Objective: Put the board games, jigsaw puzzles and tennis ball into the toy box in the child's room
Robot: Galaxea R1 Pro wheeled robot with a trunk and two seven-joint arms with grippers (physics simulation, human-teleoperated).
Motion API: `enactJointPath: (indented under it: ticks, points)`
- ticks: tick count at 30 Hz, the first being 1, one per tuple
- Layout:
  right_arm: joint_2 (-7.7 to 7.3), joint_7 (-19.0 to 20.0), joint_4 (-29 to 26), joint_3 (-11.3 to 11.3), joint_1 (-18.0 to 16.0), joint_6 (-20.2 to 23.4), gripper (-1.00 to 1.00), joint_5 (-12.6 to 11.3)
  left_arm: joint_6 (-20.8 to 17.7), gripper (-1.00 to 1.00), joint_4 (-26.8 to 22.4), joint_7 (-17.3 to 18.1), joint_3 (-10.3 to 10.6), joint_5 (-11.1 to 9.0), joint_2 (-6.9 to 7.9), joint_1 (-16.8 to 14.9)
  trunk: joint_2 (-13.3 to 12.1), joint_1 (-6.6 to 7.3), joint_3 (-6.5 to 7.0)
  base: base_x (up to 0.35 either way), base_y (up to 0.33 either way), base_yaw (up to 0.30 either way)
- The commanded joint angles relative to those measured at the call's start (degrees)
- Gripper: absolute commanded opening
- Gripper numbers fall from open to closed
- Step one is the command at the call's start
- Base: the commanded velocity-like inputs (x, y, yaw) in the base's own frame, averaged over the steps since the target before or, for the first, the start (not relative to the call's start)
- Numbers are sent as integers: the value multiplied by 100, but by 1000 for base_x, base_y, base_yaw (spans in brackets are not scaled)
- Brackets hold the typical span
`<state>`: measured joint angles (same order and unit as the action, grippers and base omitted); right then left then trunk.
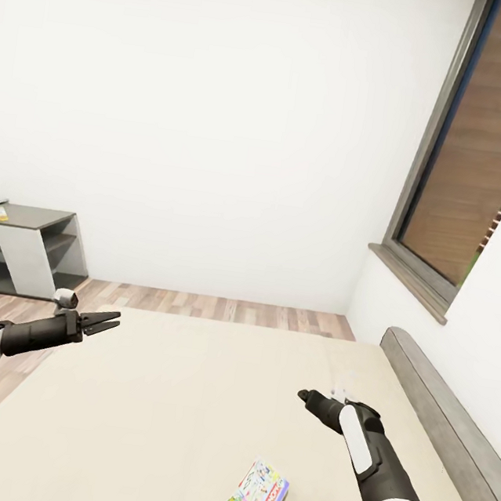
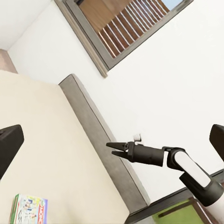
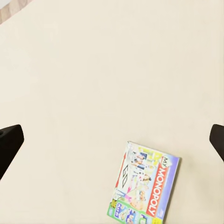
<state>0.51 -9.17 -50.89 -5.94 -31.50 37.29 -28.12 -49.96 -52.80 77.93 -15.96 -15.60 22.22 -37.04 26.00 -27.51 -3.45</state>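
Bed (image 1: 168,398) spans the head view, headboard (image 1: 443,410) on its right side. Monopoly box (image 1: 256,498) lies flat on the mattress near the front edge, nothing touching it. Left gripper (image 1: 107,321) and right gripper (image 1: 304,397) hover over the bed, both jaws spread, empty.

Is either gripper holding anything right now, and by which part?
Nothing is held. Both the left gripper and right gripper hang empty above the bed; the Monopoly box lies untouched.
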Motion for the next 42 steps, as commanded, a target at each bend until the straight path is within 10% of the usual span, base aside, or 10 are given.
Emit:
enactJointPath:
  ticks: [1, 42]
  points:
    - [4, -44, -9, -13, -5, 23, 100, -61, -57, 100, -1, 11, -1, -13, 1, -5, 13, -3, -23, 0, 0, 0]
    - [3, -32, -27, -12, -5, 51, 100, -66, -57, 100, 5, -10, 10, -2, 1, -5, 13, -3, -410, 0, 0, 0]
